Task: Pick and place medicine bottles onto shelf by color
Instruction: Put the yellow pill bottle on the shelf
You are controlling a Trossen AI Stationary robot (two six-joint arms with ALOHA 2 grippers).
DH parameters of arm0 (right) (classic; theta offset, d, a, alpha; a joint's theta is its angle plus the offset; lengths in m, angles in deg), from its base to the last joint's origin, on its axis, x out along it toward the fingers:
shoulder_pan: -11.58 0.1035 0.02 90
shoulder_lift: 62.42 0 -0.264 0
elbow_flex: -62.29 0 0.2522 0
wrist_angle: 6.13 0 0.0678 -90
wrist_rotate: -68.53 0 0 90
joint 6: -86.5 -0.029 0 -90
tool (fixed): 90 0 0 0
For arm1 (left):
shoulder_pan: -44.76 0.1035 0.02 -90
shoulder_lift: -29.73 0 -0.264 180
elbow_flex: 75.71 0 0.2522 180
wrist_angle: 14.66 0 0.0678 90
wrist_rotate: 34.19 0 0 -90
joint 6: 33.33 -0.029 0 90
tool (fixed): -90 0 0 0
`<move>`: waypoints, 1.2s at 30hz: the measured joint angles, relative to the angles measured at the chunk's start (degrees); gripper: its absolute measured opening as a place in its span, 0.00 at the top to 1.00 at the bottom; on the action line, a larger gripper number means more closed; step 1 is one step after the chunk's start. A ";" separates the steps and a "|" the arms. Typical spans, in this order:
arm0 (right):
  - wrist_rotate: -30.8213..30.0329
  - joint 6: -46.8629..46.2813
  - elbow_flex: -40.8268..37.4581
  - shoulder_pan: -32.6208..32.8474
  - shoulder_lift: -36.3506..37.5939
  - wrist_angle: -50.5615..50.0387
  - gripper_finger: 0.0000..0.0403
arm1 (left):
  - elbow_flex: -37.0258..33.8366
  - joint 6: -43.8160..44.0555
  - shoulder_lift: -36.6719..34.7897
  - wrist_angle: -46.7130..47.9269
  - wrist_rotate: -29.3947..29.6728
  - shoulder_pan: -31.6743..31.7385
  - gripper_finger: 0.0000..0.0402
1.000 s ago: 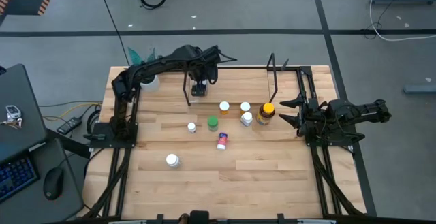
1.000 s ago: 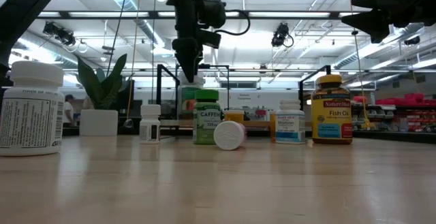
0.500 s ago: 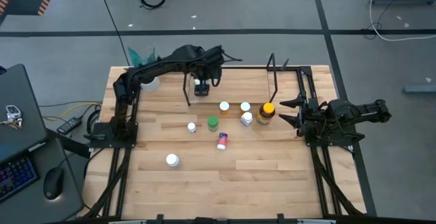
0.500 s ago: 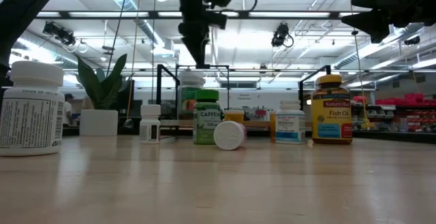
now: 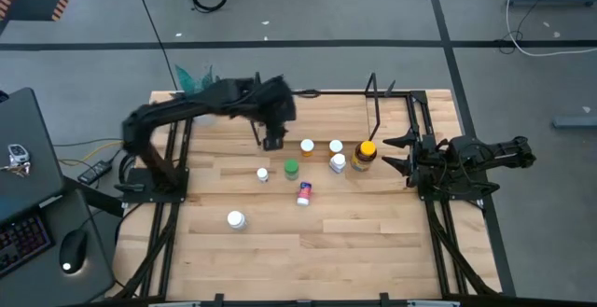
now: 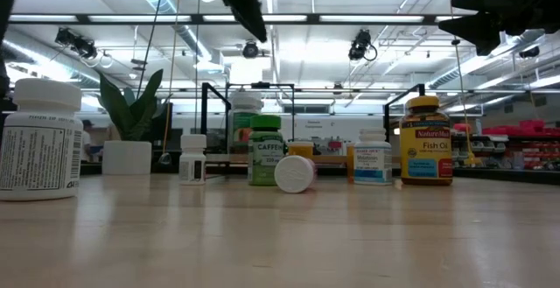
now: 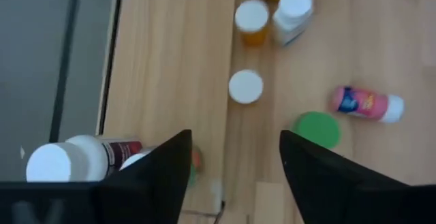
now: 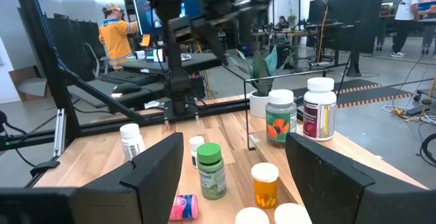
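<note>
Your medicine bottles stood clustered at centre frame on the desk, one white bottle stray at lower left, presumably awaiting sorting. The shelf sat along the upper edge. Your left end effector hung empty, fingers apart, above the cluster; your right end effector waited at right, released.
</note>
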 joint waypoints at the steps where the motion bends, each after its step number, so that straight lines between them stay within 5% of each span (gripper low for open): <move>1: 0.00 0.00 -0.01 0.01 0.00 -0.01 0.34 | -3.13 0.44 -2.62 -2.30 -0.03 -0.51 0.48; 10: 0.00 0.00 -0.02 0.01 0.00 0.01 0.34 | -25.50 2.20 -22.17 -20.15 -0.01 -2.42 0.58; 26: 0.00 0.00 -0.02 0.01 0.00 0.01 0.34 | -63.13 6.45 -53.65 -53.76 -0.59 -2.61 0.60; 36: 0.00 0.00 -0.02 0.01 0.00 0.01 0.34 | -83.70 11.13 -66.84 -73.93 -1.23 -4.74 0.61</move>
